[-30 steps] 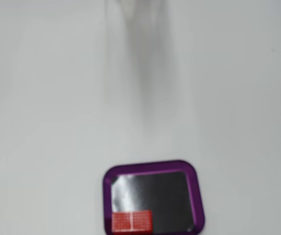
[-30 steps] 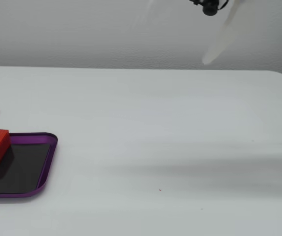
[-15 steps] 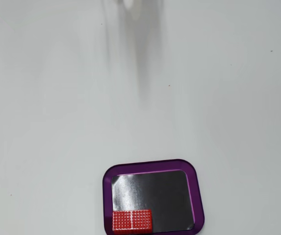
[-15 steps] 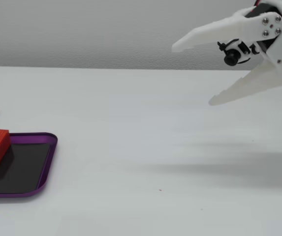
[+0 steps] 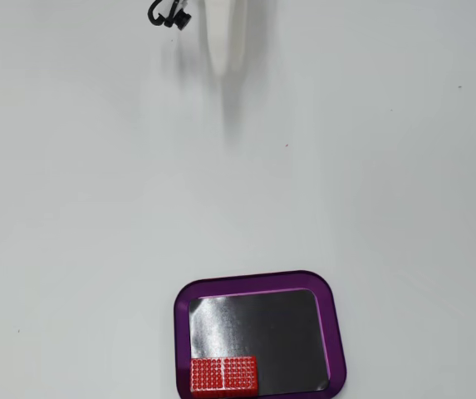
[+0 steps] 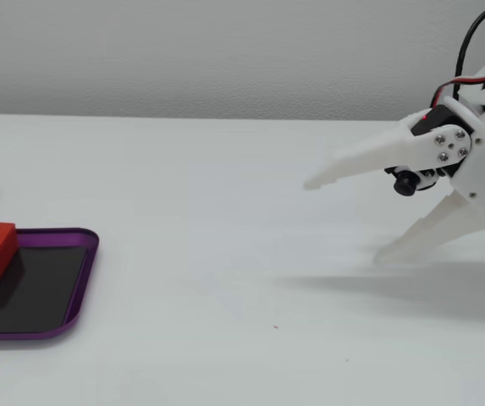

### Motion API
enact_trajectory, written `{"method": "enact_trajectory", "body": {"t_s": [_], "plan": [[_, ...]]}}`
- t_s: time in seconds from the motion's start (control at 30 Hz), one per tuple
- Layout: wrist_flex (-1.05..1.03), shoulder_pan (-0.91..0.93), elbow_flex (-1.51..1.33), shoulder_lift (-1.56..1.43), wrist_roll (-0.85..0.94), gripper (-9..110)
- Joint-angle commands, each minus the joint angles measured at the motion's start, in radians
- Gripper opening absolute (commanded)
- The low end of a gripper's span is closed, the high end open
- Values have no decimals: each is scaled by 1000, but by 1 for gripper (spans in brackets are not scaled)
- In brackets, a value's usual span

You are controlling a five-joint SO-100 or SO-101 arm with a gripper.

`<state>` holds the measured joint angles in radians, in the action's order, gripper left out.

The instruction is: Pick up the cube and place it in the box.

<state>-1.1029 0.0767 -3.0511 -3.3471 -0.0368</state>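
Lower now, white two-finger gripper [image 6: 344,218] wide open, empty, small red dotted cube [image 5: 223,373] in purple-rimmed tray [image 5: 336,332], tray partly cut off.

Both fixed views reach me bright, evenly lit and sharp, with no edge distortion. I see a soft grey shadow on the white table [image 6: 225,211] beneath the gripper [image 6: 344,216], and pale glare on the box [image 5: 333,332] floor.
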Motion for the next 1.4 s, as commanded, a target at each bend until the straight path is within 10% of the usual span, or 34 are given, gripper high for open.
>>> {"method": "enact_trajectory", "body": {"t_s": [0.0, 0.33, 1.37], "plan": [[-17, 17, -28, -67, -11, 30], [-89, 38, -26, -67, -6, -1], [-91, 38, -26, -67, -2, 0]]}}
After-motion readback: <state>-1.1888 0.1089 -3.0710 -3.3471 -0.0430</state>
